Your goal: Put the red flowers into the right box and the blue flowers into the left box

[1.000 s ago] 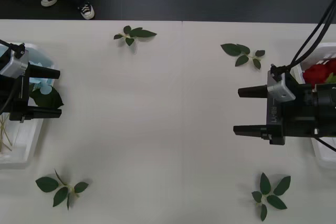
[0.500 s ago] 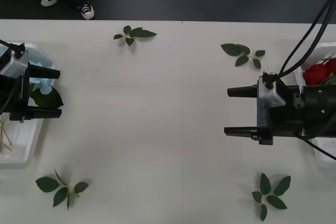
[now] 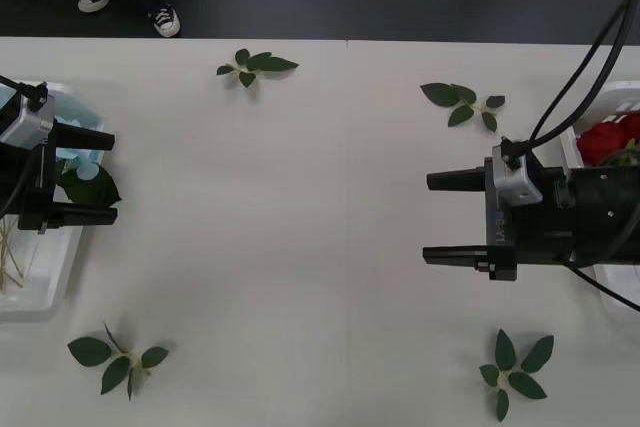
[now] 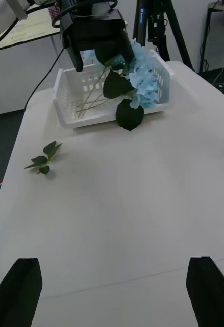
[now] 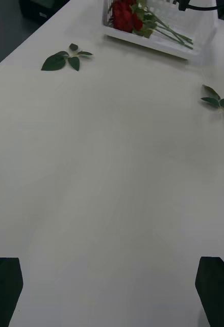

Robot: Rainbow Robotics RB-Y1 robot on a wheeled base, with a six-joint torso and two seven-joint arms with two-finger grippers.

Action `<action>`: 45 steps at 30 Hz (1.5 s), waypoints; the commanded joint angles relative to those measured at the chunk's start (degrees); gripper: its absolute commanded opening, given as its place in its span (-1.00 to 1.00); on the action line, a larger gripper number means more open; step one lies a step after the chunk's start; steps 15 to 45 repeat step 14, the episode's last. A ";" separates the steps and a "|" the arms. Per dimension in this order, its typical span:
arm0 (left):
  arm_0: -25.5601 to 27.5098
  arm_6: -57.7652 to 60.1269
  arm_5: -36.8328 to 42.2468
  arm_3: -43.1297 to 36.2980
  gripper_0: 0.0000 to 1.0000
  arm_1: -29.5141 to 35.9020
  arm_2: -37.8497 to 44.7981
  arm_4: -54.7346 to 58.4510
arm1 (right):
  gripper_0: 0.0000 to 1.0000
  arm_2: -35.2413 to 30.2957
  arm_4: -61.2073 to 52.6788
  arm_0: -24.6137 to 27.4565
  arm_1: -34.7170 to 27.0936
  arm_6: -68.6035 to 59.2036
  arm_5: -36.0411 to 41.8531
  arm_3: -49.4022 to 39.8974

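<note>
The white table (image 3: 300, 247) spreads bare between the two arms, each gripper pointing across it toward the other. The left box (image 3: 40, 282) sits directly under and behind the left gripper (image 3: 95, 175), whose two black fingers are spread wide apart with nothing between them; in the right wrist view that same box (image 4: 66, 102) lies under the far gripper (image 4: 99, 30). The right box (image 3: 605, 117) lies behind the right gripper (image 3: 447, 217), partly under its black body; this gripper's fingers also stand wide apart and hold nothing, their tips out over the bare table well ahead of the box. The blue flowers (image 3: 78, 159) lie in the left box just between and below the left gripper's fingers, with a big dark leaf hanging over the box rim near the lower finger; the right wrist view shows the pale blue heads (image 4: 142, 76) piled at one end and thin stems lying along the box floor. The red flowers (image 3: 605, 139) rest in the right box just behind the right gripper's wrist, and in the left wrist view (image 5: 124, 13) their stems run across the box. Four loose green leaf sprigs (image 3: 255, 65) lie scattered on the table, one ahead of and to each side of each gripper.
</note>
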 commanded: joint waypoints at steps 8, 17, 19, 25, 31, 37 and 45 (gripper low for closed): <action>-1.58 1.43 -0.26 -1.48 1.00 1.42 1.24 0.05 | 0.67 -0.18 -1.50 -0.01 0.27 0.00 0.51 -0.83; -1.58 1.43 -0.26 -1.48 1.00 1.42 1.24 0.05 | 0.66 -0.18 -1.50 -0.01 0.27 0.00 0.51 -0.83; -1.58 1.43 -0.26 -1.48 1.00 1.42 1.24 0.05 | 0.66 -0.18 -1.50 -0.01 0.27 0.00 0.51 -0.83; -1.58 1.43 -0.26 -1.48 1.00 1.42 1.24 0.05 | 0.66 -0.18 -1.50 -0.01 0.27 0.00 0.51 -0.83; -1.58 1.43 -0.26 -1.48 1.00 1.42 1.24 0.05 | 0.66 -0.18 -1.50 -0.01 0.27 0.00 0.51 -0.83; -1.58 1.43 -0.26 -1.48 1.00 1.42 1.24 0.05 | 0.66 -0.18 -1.50 -0.01 0.27 0.00 0.51 -0.83; -1.58 1.43 -0.26 -1.48 1.00 1.42 1.24 0.05 | 0.66 -0.18 -1.50 -0.01 0.27 0.00 0.51 -0.83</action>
